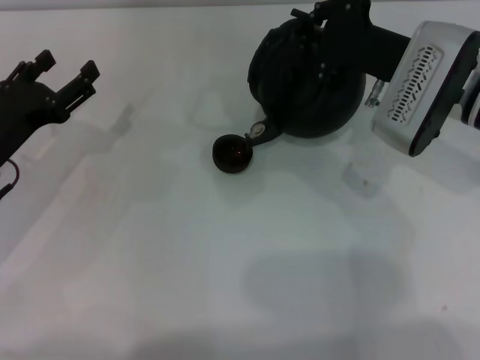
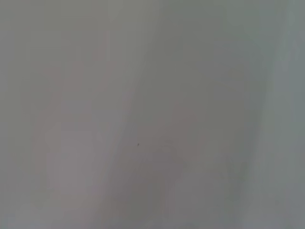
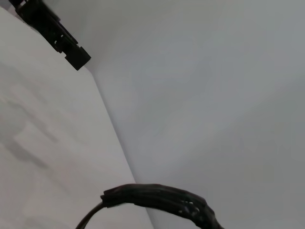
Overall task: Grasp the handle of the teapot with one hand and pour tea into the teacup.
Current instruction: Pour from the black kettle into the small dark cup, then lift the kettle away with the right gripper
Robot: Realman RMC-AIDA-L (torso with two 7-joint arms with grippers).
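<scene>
- Between the right black gripper's (image 1: 330, 22) closed fingers: the thick black hoop handle (image 3: 162, 198), carrying the heavy, rigid, round matte-black teapot (image 1: 304, 82) tilted.
- Below its spout: the small dark teacup (image 1: 232, 152).
- Left gripper (image 1: 64, 79) is idle, fingers apart.

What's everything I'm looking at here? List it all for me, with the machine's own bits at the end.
teapot: one, matte black, far right of the table, tipped with its spout over the cup
handle: one, black hoop on the teapot, under the right gripper
teacup: one, dark brown-black, mid-table, just below the spout
table: one, white, under everything
right gripper: one, black on a white arm housing, at the top of the teapot; its fingers are hidden
left gripper: one, black, far left, above the table, fingers apart, holding nothing
</scene>
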